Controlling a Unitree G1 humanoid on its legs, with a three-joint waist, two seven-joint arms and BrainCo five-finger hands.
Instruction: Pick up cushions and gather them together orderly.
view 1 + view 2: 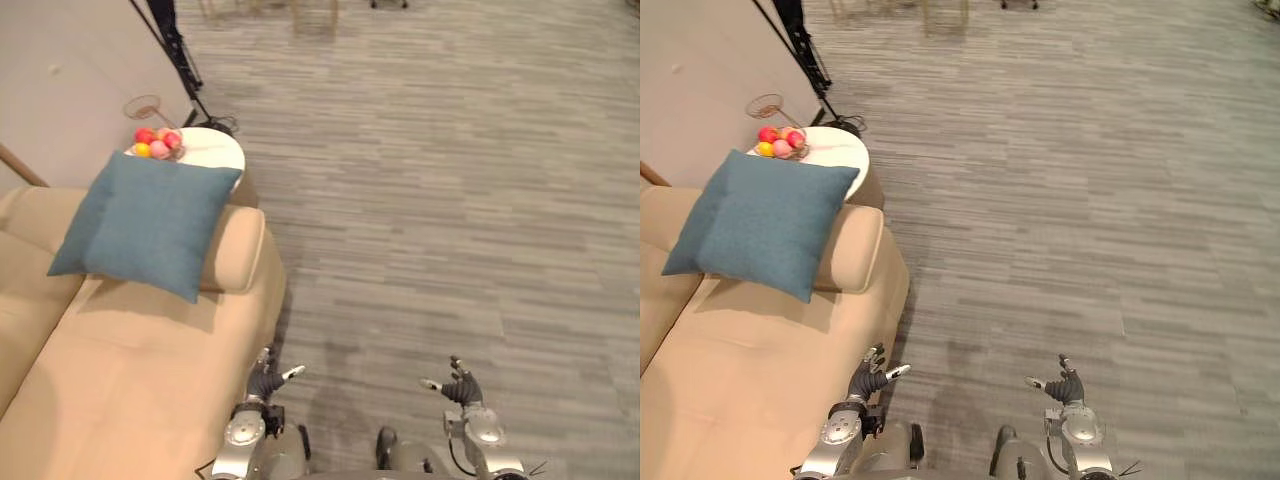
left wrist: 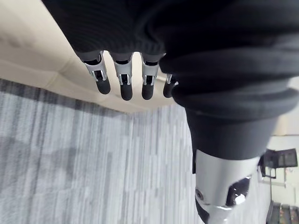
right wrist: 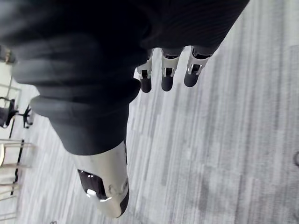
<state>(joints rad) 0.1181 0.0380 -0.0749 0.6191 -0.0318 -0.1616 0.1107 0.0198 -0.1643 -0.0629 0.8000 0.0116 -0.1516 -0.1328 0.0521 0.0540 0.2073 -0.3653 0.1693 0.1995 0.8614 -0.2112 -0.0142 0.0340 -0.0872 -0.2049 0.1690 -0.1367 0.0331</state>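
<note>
A blue cushion (image 1: 145, 225) leans against the armrest at the end of a beige sofa (image 1: 130, 380). My left hand (image 1: 264, 384) hangs low beside the sofa's front corner, well below the cushion, fingers relaxed and holding nothing. My right hand (image 1: 459, 388) hangs over the grey floor to the right, also open and empty. In the left wrist view the fingers (image 2: 123, 84) point past the sofa's edge. The fingers (image 3: 167, 77) in the right wrist view hang over bare floor.
A small round white side table (image 1: 215, 150) stands behind the sofa's armrest with a bowl of coloured balls (image 1: 156, 143) on it. A black tripod (image 1: 175, 45) stands by the wall. Grey wood-look floor (image 1: 430, 200) spreads to the right.
</note>
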